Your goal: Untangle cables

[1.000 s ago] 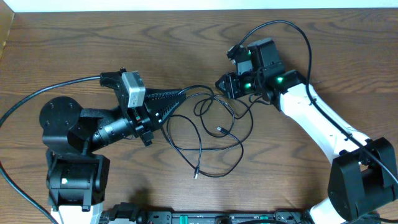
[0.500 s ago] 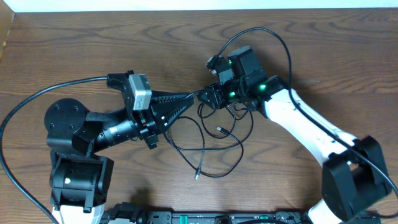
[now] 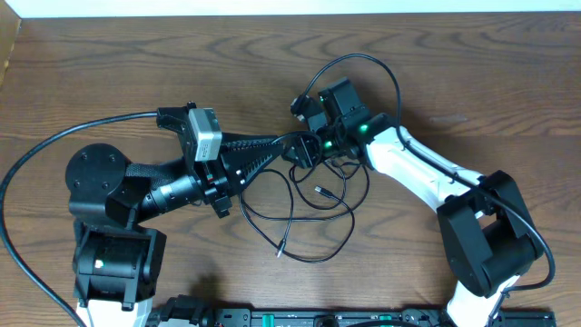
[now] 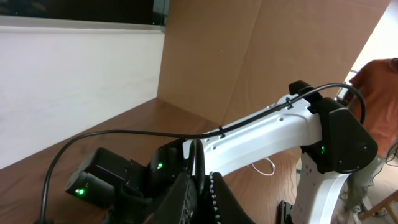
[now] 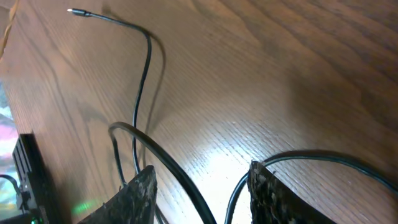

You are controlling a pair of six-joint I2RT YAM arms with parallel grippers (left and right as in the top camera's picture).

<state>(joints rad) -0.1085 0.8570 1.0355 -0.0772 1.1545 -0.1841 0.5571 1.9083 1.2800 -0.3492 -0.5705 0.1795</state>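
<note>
Overhead, your left claw [image 3: 288,145] tapers to a closed point at the top of the black cables [image 3: 291,213], which lie looped on the wooden table [image 3: 472,82]. The right claw [image 3: 306,151] sits just beside it, its opening unclear. The left wrist view confirms the left claw [image 4: 200,190] is pinching a cable loop [image 4: 197,155]. The right wrist view shows the right claw [image 5: 202,180] partly open with one cable [image 5: 180,182] passing between its fingers [image 5: 140,193] and a plug tip [image 5: 74,11] lying beyond.

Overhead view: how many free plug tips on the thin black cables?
2: an inner plug tip among the loops, a lower plug tip toward the bases; others may be hidden.
</note>
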